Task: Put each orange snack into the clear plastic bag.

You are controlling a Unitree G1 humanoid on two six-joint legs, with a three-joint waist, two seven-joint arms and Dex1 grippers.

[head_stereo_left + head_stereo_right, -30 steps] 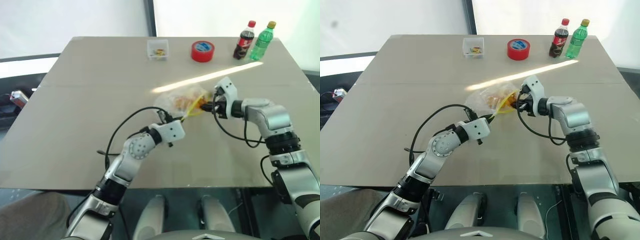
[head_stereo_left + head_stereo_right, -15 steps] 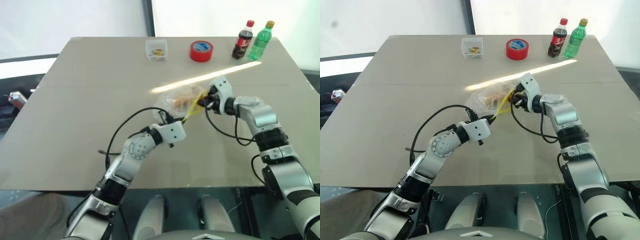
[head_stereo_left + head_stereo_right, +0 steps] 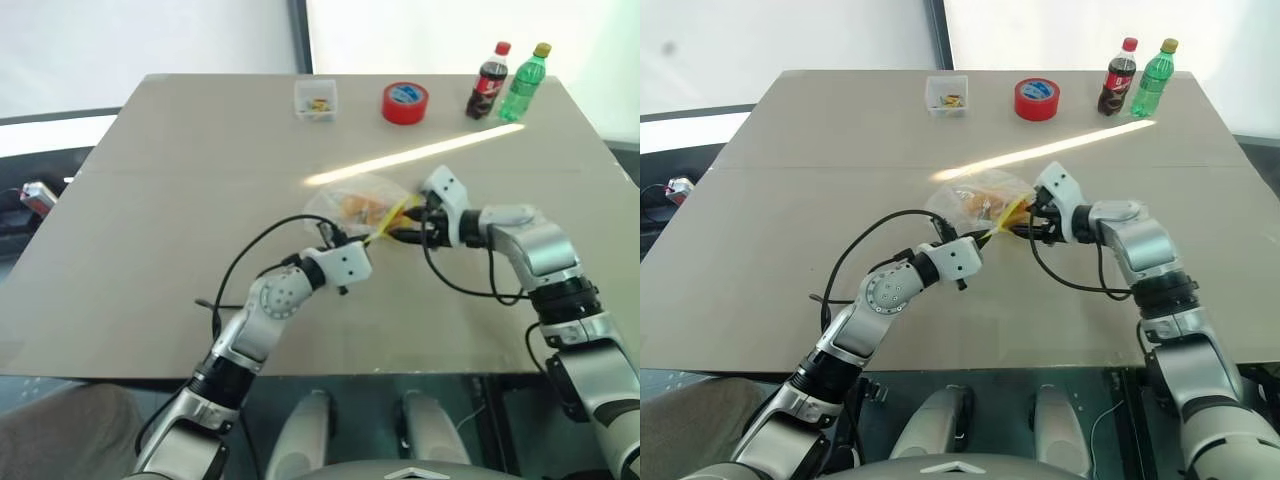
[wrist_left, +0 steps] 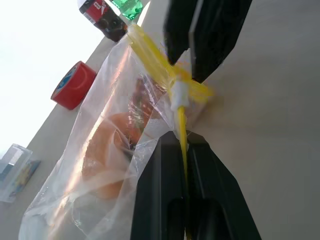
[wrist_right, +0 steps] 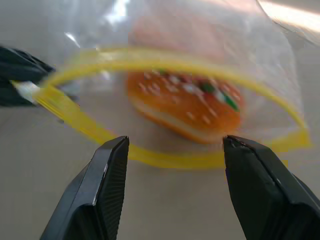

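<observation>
The clear plastic bag (image 3: 358, 205) lies mid-table with its yellow zip strip (image 4: 150, 50) spread into an open mouth. My left gripper (image 4: 181, 141) is shut on that strip at the near side of the bag. One orange snack (image 5: 185, 105) lies inside the bag just past the mouth. A second orange shape (image 4: 107, 150) shows deeper in through the plastic. My right gripper (image 5: 175, 145) stands open right at the mouth, its fingers (image 5: 107, 185) on either side of the opening and nothing between them. From the head it shows as the right gripper (image 3: 402, 228) beside the strip.
Along the table's far edge stand a small clear box (image 3: 315, 98), a red tape roll (image 3: 405, 102), a cola bottle (image 3: 488, 80) and a green bottle (image 3: 526, 80). A bright streak of sunlight crosses the table (image 3: 150, 250) behind the bag.
The right gripper's jaws have opened at the bag's mouth, and the hand has drawn back slightly after pushing in. The left gripper has kept still on the strip.
</observation>
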